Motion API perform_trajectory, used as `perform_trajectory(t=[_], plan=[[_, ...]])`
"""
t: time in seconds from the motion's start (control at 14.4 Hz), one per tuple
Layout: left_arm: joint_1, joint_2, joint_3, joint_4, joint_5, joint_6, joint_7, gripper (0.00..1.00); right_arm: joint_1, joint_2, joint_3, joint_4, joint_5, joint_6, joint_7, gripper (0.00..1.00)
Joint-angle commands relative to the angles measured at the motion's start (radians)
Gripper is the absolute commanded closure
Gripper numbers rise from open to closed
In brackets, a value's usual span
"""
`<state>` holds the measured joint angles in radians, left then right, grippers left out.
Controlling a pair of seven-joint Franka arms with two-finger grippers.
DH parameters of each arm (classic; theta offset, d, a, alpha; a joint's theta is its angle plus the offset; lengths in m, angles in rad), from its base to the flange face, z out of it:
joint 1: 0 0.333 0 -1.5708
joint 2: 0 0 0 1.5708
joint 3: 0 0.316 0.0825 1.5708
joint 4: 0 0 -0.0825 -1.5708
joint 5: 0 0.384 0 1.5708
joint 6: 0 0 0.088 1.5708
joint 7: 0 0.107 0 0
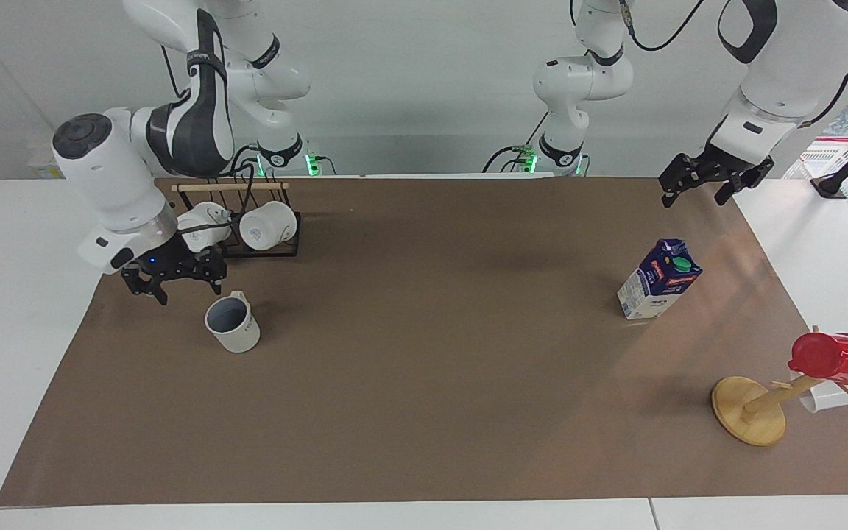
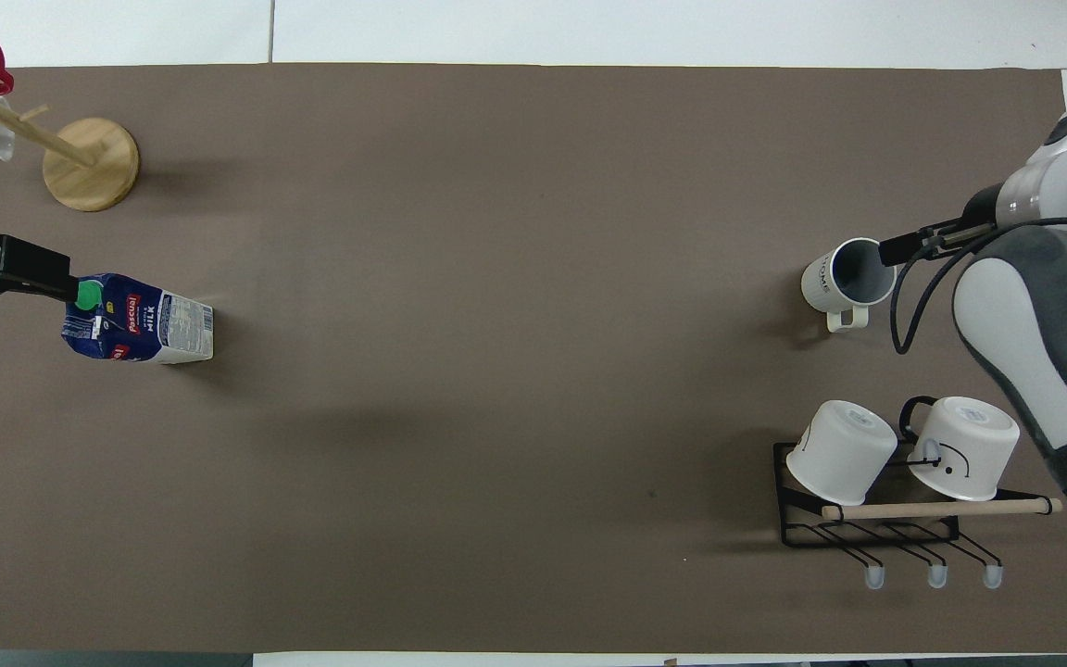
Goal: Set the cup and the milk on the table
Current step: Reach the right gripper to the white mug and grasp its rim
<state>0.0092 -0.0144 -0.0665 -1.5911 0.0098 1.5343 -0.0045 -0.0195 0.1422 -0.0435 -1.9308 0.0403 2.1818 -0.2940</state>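
Right hand [image 1: 174, 278] open, still higher than cup [image 1: 232, 323] near bench [image 1: 424, 442] end; could knock cup over. Left hand [image 1: 715, 180] open, waits.

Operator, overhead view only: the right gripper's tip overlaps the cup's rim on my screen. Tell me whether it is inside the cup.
Observer: It is not. In the facing view the right gripper hangs open higher than the cup, toward the right arm's end of the table. I see no contact between them.
Operator: Now check the left gripper. It looks pressed against the milk's cap.
Observer: It isn't. The facing view shows the left gripper raised well above the milk, open and empty. The carton stands alone on the table.
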Motion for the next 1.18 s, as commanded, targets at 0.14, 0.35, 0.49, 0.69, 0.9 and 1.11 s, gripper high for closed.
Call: perform_trajectory(t=[0.14,0.35,0.49,0.69,0.9,1.11], plan=[[0.003,-0.029,0.002,-0.033,-0.011,0.015,-0.009,0.00,-0.014,0.040,0.005,-0.086,0.024,0.154,-0.042,0.00],[0.006,-0.032,0.007,-0.033,-0.011,-0.028,-0.009,0.00,-0.016,0.066,0.005,-0.102,0.024,0.196,-0.043,0.00],[0.008,-0.033,0.010,-0.032,-0.011,-0.020,-0.015,0.00,-0.017,0.082,0.007,-0.096,0.026,0.196,-0.039,0.03],[0.017,-0.056,0.010,-0.099,-0.011,0.073,-0.006,0.00,-0.016,0.083,0.007,-0.093,0.026,0.187,-0.043,0.35],[0.035,-0.098,0.010,-0.234,-0.011,0.206,-0.011,0.00,-0.013,0.083,0.007,-0.093,0.026,0.182,-0.045,1.00],[0.046,-0.082,0.010,-0.292,-0.011,0.312,-0.017,0.00,-0.013,0.083,0.007,-0.085,0.026,0.179,-0.045,1.00]])
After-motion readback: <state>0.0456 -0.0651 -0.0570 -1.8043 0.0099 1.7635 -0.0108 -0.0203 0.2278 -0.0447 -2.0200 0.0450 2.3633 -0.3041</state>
